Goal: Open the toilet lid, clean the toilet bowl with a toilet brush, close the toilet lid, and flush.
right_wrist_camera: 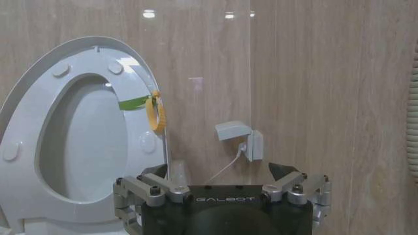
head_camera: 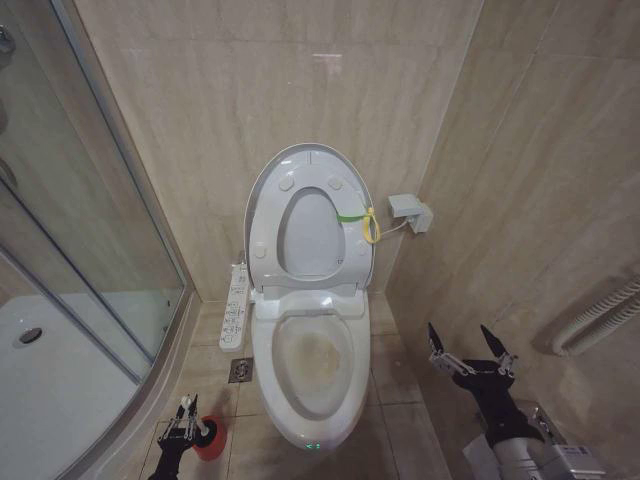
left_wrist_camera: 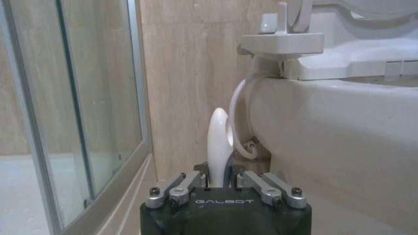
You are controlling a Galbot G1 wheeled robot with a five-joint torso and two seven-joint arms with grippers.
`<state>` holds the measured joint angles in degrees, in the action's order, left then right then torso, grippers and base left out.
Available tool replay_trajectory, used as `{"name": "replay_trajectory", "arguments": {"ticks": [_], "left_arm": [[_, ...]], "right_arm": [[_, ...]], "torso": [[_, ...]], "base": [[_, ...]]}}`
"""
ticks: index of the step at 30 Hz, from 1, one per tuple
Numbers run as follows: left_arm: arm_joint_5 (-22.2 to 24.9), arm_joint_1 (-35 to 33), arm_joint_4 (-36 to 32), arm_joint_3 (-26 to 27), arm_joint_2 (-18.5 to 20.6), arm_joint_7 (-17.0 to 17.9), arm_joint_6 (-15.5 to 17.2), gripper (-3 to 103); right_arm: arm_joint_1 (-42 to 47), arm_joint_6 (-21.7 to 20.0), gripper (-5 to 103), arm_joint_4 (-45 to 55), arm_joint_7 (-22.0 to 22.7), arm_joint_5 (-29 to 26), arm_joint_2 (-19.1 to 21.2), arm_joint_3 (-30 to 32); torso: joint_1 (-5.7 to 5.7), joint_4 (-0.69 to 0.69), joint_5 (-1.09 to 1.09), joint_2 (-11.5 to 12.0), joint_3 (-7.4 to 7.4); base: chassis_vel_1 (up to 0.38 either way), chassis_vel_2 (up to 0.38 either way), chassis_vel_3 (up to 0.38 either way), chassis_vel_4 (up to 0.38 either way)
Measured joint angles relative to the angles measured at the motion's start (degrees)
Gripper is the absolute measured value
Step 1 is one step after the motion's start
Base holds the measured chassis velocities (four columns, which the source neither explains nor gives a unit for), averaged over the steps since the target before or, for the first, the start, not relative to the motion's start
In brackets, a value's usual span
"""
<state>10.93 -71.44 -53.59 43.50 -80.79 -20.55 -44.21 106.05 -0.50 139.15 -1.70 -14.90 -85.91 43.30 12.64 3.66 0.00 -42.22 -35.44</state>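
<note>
In the head view the lid stands raised against the wall over the stained bowl, so I judge fetching the brush is the step in hand: the left gripper sits over the red holder left of the bowl, while the right gripper, jaws spread and empty, waits right of it. In the left wrist view the brush handle rises between the left jaws, which look closed on it, beside the bowl's outer wall, so the next move calls for a straight lift clear of the holder. In the right wrist view the open right gripper faces the raised lid, well apart from it.

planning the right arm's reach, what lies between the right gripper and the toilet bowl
Bare floor tiles, seen in the head view: the right gripper, jaws open, hangs beside the toilet bowl with nothing between them.
</note>
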Motion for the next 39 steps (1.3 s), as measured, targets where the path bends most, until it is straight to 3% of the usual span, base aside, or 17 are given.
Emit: {"name": "replay_trajectory", "arguments": {"ticks": [15, 24, 36, 39], "left_arm": [[0.53, -0.58, 0.11, 0.64, -0.40, -0.74, -0.90, 21], [1.22, -2.91, -3.16, 1.74, 0.09, -0.84, -0.89, 21], [4.41, -8.18, -15.17, 1.74, 0.06, -0.77, 0.76, 21], [5.92, -12.79, -23.26, 1.63, -0.12, -0.30, 3.01, 21]], "right_arm": [[0.00, 0.00, 100, 0.00, 0.00, 0.00, 0.00, 0.00], [0.00, 0.00, 100, 0.00, 0.00, 0.00, 0.00, 0.00], [0.00, 0.00, 100, 0.00, 0.00, 0.00, 0.00, 0.00], [0.00, 0.00, 100, 0.00, 0.00, 0.00, 0.00, 0.00]], "torso": [[0.01, 0.00, 0.00, 0.01, 0.00], [0.01, 0.00, 0.00, 0.01, 0.00], [0.01, 0.01, -0.01, 0.01, 0.00], [0.01, 0.01, 0.00, 0.01, 0.00]], "base": [[0.000, 0.000, 0.000, 0.000], [0.000, 0.000, 0.000, 0.000], [0.000, 0.000, 0.000, 0.000], [0.000, 0.000, 0.000, 0.000]]}}
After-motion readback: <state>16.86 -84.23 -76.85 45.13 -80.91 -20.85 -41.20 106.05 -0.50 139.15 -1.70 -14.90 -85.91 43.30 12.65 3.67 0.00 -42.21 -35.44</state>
